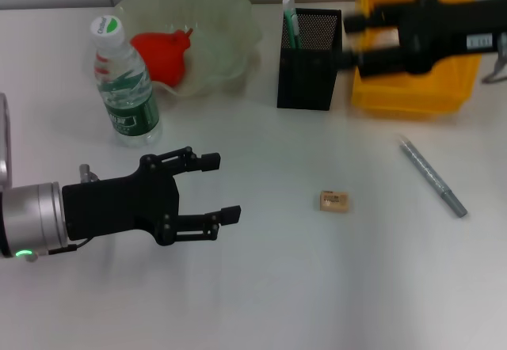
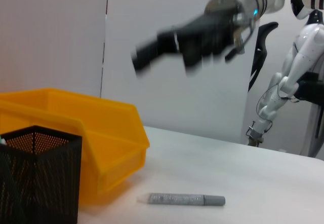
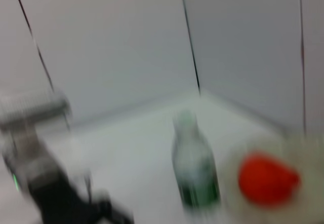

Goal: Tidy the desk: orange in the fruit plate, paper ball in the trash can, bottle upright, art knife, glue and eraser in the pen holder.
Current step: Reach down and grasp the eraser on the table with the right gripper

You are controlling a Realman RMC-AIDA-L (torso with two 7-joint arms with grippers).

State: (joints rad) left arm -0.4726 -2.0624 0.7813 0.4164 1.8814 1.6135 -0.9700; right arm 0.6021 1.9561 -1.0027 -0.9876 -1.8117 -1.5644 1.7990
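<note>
White surface [image 1: 261,287] carries the eraser [image 1: 333,201] near its middle and the grey art knife [image 1: 432,176] to its right, both lying flat. The bottle [image 1: 123,85] stands upright beside the fruit plate [image 1: 230,25], which holds the orange [image 1: 162,55]. The left pincer [image 1: 214,188] hovers wide open and empty, left of the eraser. The right pincer [image 1: 354,41] hangs over the yellow bin [image 1: 412,97] beside the pen holder [image 1: 309,69]; it is open.

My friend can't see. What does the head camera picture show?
A white desk with the left gripper open and empty above it, near an upright bottle. An eraser and a grey art knife lie loose; behind stand a black pen holder, a fruit plate and a yellow bin under the right gripper.
</note>
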